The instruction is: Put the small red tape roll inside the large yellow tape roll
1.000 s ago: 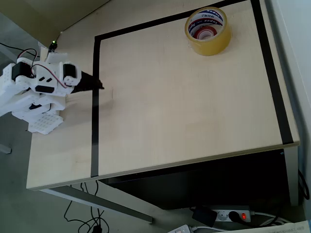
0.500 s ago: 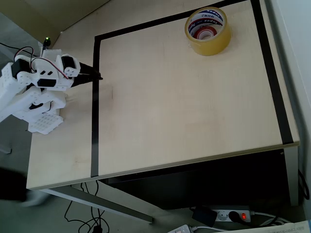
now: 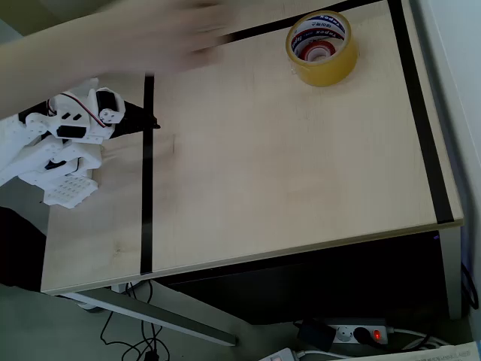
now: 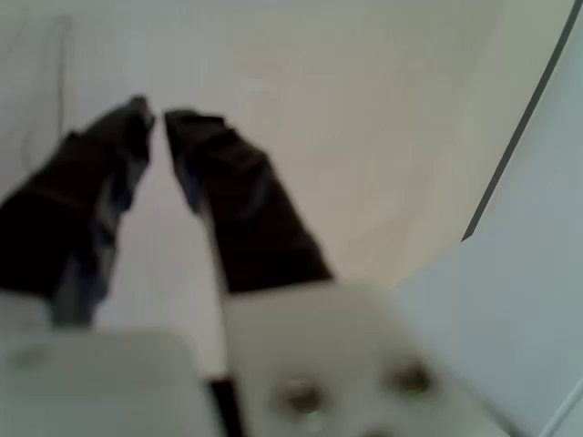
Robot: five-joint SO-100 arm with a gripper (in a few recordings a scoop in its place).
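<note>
The large yellow tape roll point(image 3: 322, 47) lies flat at the far right of the table in the overhead view, its white core printed in red and blue. The small red tape roll point(image 3: 316, 51) sits inside its hole, partly hidden by the yellow wall. My gripper point(image 3: 152, 123) is far to the left, over the black tape line at the table's left side, dark fingers pointing right. In the blurred wrist view the gripper point(image 4: 158, 118) has its tips almost touching, with nothing between them.
A person's blurred arm point(image 3: 128, 37) reaches across the top left of the table, above my white arm point(image 3: 56, 139). Black tape lines point(image 3: 147, 188) frame the wooden table point(image 3: 285, 165). The front edge drops to a power strip point(image 3: 361, 332) and cables.
A person's arm has swept in over the top left of the table. My gripper has drawn back slightly towards the upper left; the rolls have not moved.
</note>
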